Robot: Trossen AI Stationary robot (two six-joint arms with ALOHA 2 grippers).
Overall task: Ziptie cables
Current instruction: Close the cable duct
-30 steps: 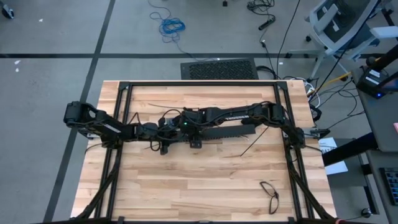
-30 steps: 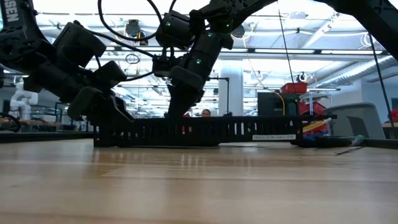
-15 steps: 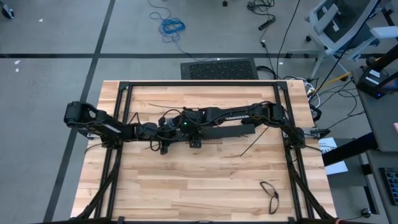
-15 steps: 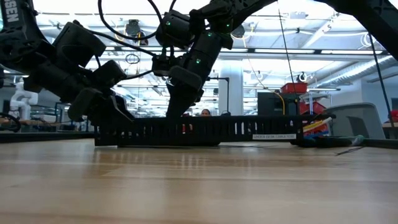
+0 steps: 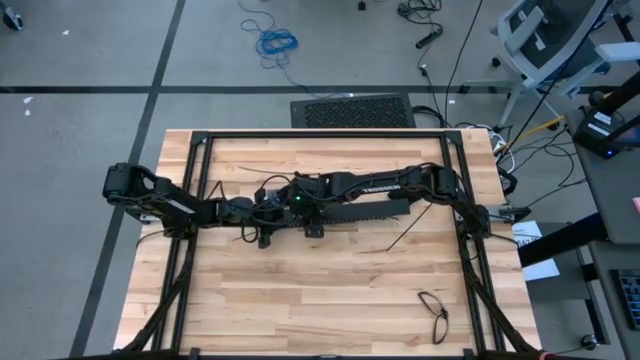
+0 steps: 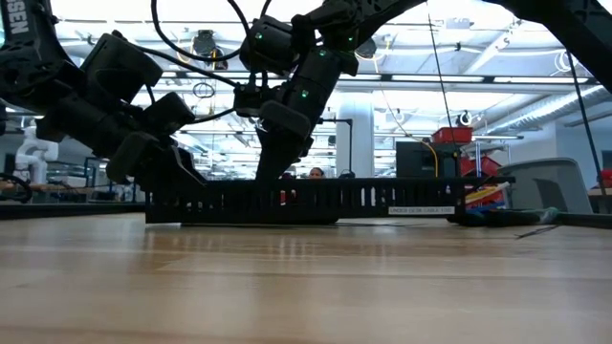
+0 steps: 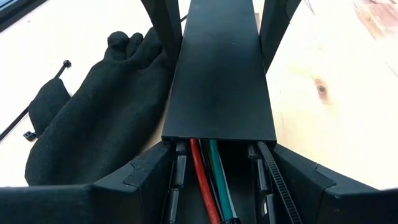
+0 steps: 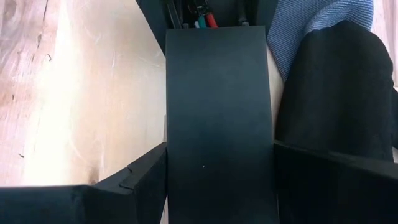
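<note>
Both arms meet near the middle of the tabletop (image 5: 330,290), over a long black slotted bar (image 6: 316,201) that lies flat along it.

Left pincer (image 7: 217,180): fingers (image 7: 134,180) straddle a flat black cover strip (image 7: 221,74), one finger at each long edge. Fingers touch or sit just beside the edges; a firm grip on the strip cannot be confirmed. Jaws stand apart at the strip's width.

Right pincer (image 8: 217,180): same strip, seen from the opposite end, with its fingers (image 8: 134,177) on either side of the cover strip's long edges. Jaws likewise parted at strip width; clamping not certain.

Cables (image 7: 208,180): red, green and black wires run lengthwise inside the channel and emerge from under the end of the cover strip, between the left pincer's fingers. Their coloured ends also show at the far end of the strip in the right wrist view (image 8: 202,18).

Other items:
- A ridged black ziptie (image 7: 273,180) lies in the channel beside the wires.
- A black glove (image 7: 93,124) lies on the tabletop just beside the strip; another ziptie (image 7: 43,99) rests at its edge.
- A pair of black eyeglasses sits well apart, toward the right front of the tabletop.
- A thin black strip (image 5: 405,233) lies near the bar's right end.
</note>
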